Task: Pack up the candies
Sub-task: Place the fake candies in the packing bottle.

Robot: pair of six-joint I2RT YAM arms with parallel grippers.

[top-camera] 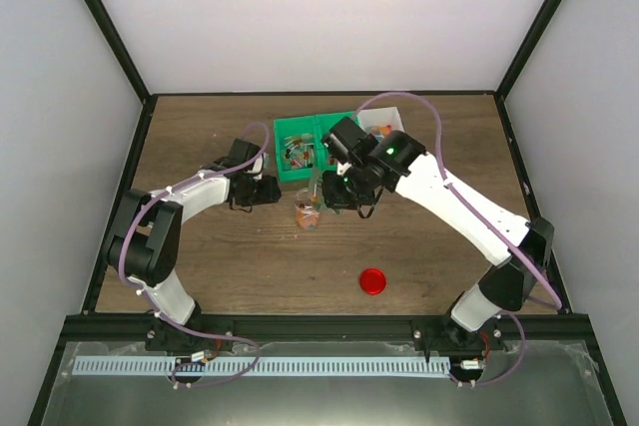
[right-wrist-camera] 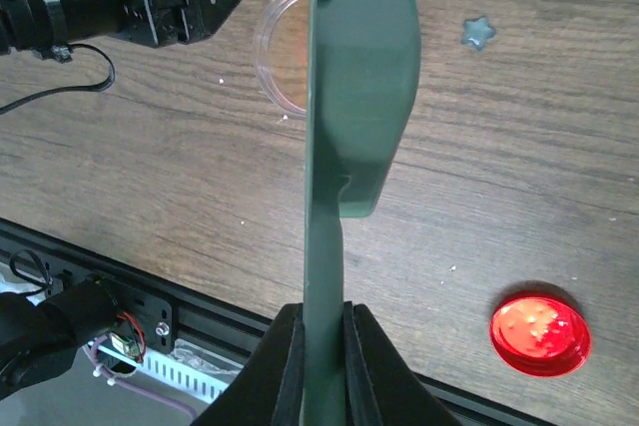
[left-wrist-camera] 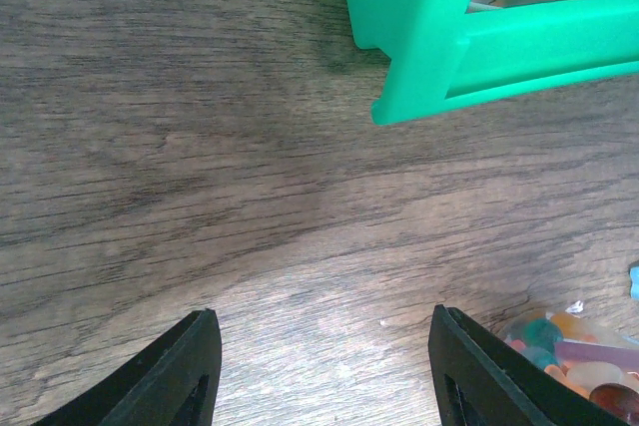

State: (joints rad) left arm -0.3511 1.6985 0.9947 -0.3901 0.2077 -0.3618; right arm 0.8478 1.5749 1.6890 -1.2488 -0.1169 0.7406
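Plainly, left claw (left-wrist-camera: 319, 366) gapes over open table (left-wrist-camera: 200, 147) by the green bin (left-wrist-camera: 419, 67); right claw (right-wrist-camera: 321, 321) clamps a green tool (right-wrist-camera: 359, 77).

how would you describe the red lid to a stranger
On the wooden table, look near the front edge, toward the right arm's base. The red lid lies there alone: flat, round, solid red, unlike the clear jar farther back.
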